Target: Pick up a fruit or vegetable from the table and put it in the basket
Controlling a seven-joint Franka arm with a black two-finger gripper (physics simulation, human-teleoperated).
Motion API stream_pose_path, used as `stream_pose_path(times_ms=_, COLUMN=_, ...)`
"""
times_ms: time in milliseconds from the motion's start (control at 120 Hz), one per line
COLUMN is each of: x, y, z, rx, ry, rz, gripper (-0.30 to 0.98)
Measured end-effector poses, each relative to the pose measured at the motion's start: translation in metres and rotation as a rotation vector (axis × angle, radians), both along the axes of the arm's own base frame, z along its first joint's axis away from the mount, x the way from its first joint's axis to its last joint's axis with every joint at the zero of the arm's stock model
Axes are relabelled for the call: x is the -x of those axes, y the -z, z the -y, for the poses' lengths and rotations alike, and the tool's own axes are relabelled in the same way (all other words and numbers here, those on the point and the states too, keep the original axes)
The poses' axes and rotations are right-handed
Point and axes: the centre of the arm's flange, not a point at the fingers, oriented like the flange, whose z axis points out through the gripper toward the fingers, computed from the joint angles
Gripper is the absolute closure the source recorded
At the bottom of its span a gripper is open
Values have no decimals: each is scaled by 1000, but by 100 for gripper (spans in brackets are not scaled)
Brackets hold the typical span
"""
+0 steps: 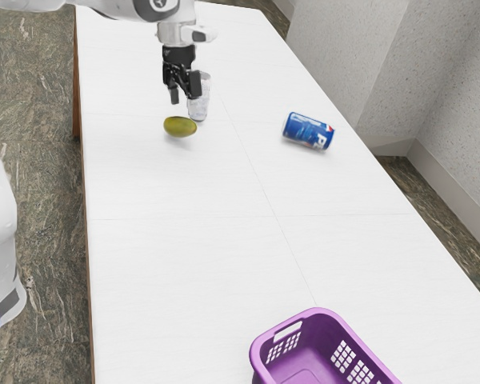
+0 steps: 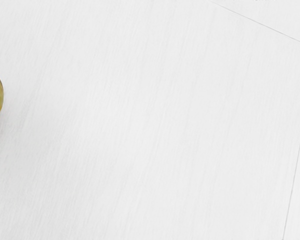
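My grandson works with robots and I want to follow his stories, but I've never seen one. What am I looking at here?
The machine is a single robot arm, ending in a black two-finger gripper that works like a hand. The exterior view comes from a camera at the arm's side. The wrist view comes from a camera on the arm's hand, looking at the white table and catching part of the fruit.

On the table are an oval, yellowish-green fruit, a clear glass near it, a blue can lying on its side, and, well away from them, a purple basket. The gripper is open and holds nothing; the task is to put a fruit or vegetable in the basket.
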Motion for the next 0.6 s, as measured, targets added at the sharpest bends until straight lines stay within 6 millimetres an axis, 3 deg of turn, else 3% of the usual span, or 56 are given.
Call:
stream_pose_path(times_ms=158, x=33, y=7, z=-53, rx=-43, ry=44, rz=54, gripper=0)
stream_pose_path(times_ms=258, x=43, y=10, z=-72, rx=-72, ry=105, rz=76, gripper=0)
stream_pose_path(times_ms=375, x=35, y=12, z=-77, rx=-104, ry=211, rz=96, gripper=0)
stream_pose_path(times_ms=500, x=5, y=24, z=-59, rx=-132, ry=362, rz=102, gripper=0)
stream_pose_path(times_ms=600, x=2, y=35, z=-54, rx=-141, ry=432, rz=113, gripper=0)
